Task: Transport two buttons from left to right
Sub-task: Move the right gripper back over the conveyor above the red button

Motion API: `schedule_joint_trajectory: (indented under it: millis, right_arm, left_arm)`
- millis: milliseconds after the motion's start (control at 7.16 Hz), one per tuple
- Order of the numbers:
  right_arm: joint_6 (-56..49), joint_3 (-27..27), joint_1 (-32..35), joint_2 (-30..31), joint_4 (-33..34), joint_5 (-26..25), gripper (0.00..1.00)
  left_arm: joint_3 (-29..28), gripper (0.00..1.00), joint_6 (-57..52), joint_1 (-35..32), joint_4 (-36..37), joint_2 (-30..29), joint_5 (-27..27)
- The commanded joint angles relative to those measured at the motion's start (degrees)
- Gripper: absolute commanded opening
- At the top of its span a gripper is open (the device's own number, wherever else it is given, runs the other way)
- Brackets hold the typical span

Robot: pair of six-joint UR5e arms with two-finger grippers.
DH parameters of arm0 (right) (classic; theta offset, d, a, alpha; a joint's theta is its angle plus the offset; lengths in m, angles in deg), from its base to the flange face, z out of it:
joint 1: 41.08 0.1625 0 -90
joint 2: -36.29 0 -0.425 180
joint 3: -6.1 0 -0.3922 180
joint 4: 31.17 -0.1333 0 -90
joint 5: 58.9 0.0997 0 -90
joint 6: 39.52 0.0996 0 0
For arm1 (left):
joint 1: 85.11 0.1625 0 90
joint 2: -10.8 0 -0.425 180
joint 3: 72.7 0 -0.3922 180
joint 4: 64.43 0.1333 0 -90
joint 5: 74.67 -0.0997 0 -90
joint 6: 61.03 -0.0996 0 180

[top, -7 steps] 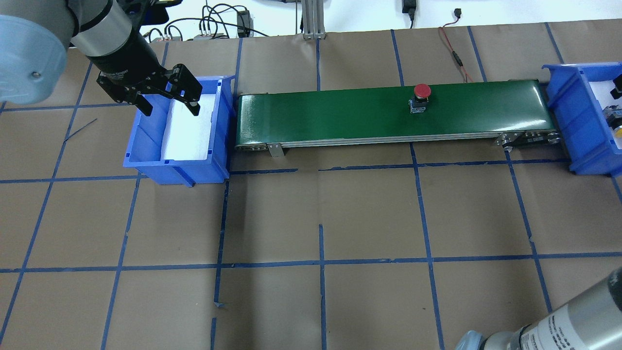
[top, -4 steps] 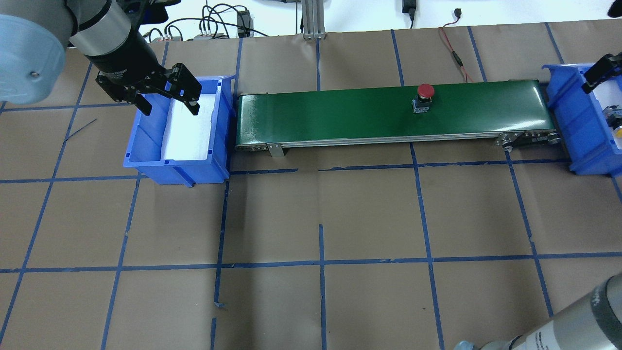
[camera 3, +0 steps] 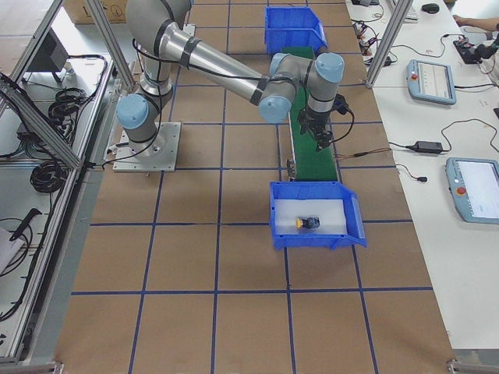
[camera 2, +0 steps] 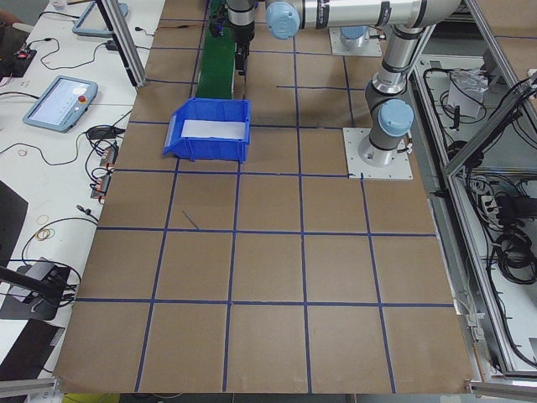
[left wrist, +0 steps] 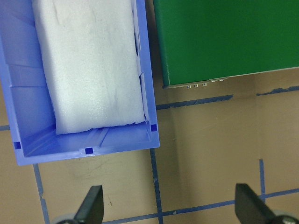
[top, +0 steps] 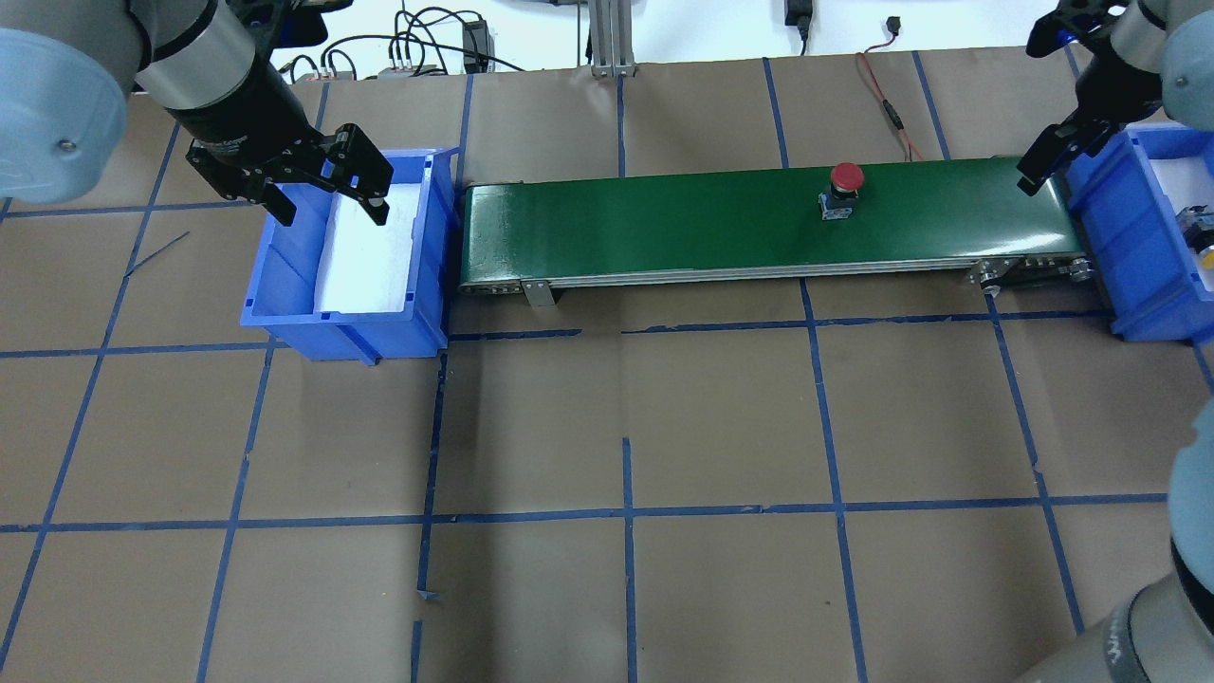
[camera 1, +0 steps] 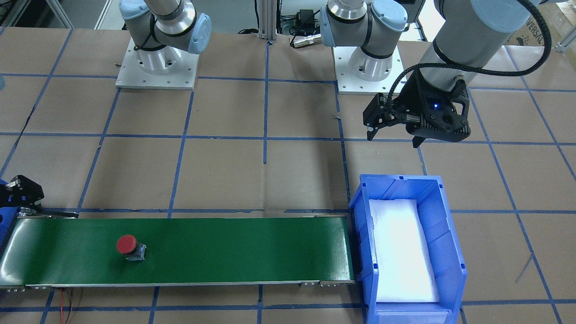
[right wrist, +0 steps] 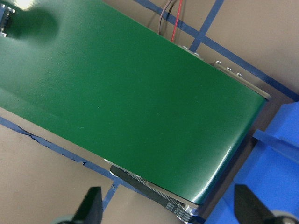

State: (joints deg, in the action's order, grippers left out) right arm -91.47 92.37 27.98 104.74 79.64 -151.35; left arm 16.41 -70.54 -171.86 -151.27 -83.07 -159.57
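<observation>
The red-capped button [top: 844, 185] stands on the green conveyor belt [top: 664, 223], right of its middle; it also shows in the front view [camera 1: 128, 246]. The yellow-capped button [camera 3: 308, 224] lies in the right blue bin [top: 1100, 209], seen at the overhead view's edge [top: 1197, 235]. My left gripper [top: 327, 204] is open and empty above the left blue bin [top: 285, 318], which holds only white foam. My right gripper [top: 1043, 166] is open and empty over the belt's right end, apart from the red button. The right wrist view [right wrist: 168, 210] shows its fingers spread over the belt.
The conveyor runs between the two blue bins along the table's far side. Cables lie behind it. The left wrist view shows the left bin's rim [left wrist: 149, 126] and the belt's left end [left wrist: 224, 42]. Brown paper with blue tape lines covers the table.
The red button has ridden to the right along the belt. My right gripper has swung from the right bin to above the belt's right end. The left arm has stayed still.
</observation>
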Motion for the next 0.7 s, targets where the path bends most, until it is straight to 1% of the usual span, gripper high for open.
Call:
schedule_joint_trajectory:
  millis: [0, 279, 559]
  right_arm:
    - [-1.0, 1.9, 0.3, 1.0, 2.0, 0.1, 1.00]
    - [-9.2, 2.4, 0.5, 1.2, 4.7, 0.1, 1.00]
    - [-10.3, 4.6, 2.0, 1.3, 4.8, 0.0, 1.00]
  left_arm:
    - [0.1, 1.00, 0.0, 0.0, 0.0, 0.0, 0.0]
    - [0.1, 1.00, 0.0, 0.0, 0.0, 0.0, 0.1]
    - [0.1, 1.00, 0.0, 0.0, 0.0, 0.0, 0.0]
